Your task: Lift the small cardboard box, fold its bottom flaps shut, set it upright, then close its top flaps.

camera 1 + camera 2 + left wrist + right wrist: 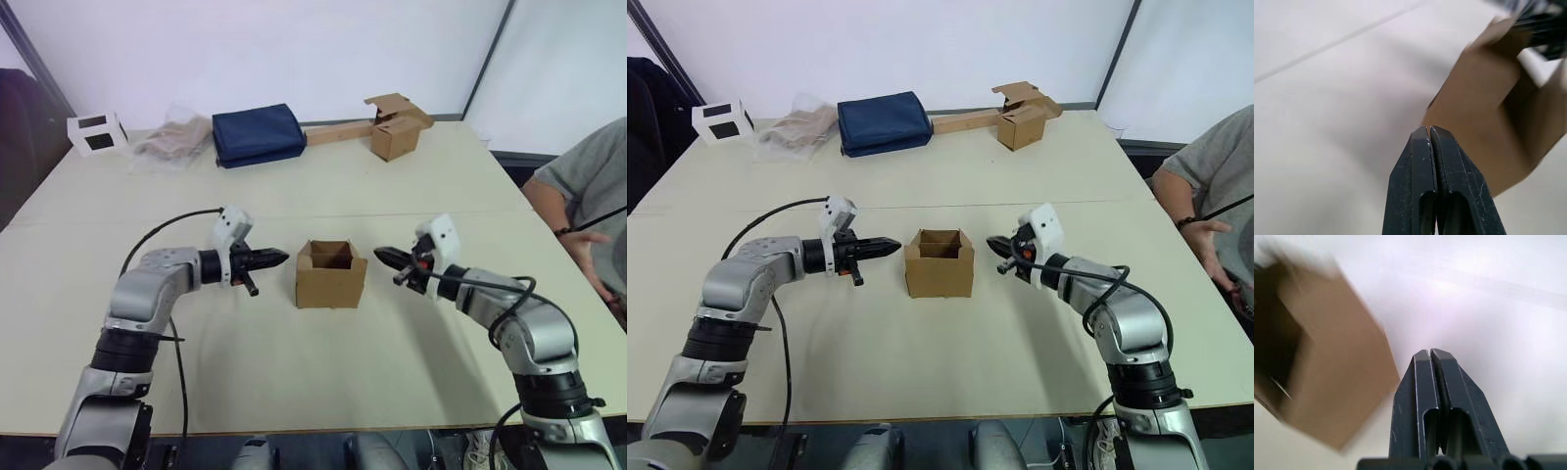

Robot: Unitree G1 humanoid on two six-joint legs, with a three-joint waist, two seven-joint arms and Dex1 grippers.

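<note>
**Small box upright at mid-table, 2 closed grippers flanking it**

Seen from the head: 1 small cardboard box (331,275) standing upright near the middle of the table (294,372), open at the top, dark inside. Interior floor too shadowed to tell how the bottom flaps lie; hidden under the box anyway. Top flaps (329,250) standing up around the rim, not folded over; exact count hard to make out, at least 3 visible.

Left gripper (280,259) just beside the box's left wall, apart from it, fingers pressed together and holding nothing. Right gripper (382,256) just beside the right wall, also apart, fingers together and empty. Both pointing inward at the box. In the wrist views, box blurred, edges smeared; closed fingertips (1430,134) clear against it.

At the far edge: 1 white box with dark windows (97,132) at the far left, 1 crumpled clear bag (173,142) beside it, 1 folded navy cloth (259,134), then 1 second brown box (396,135) joined to a long cardboard strip (338,133).

At the right edge: 1 person in a grey sleeve (593,176), cut off by the frame, 1 hand (593,253) near the table edge.
</note>
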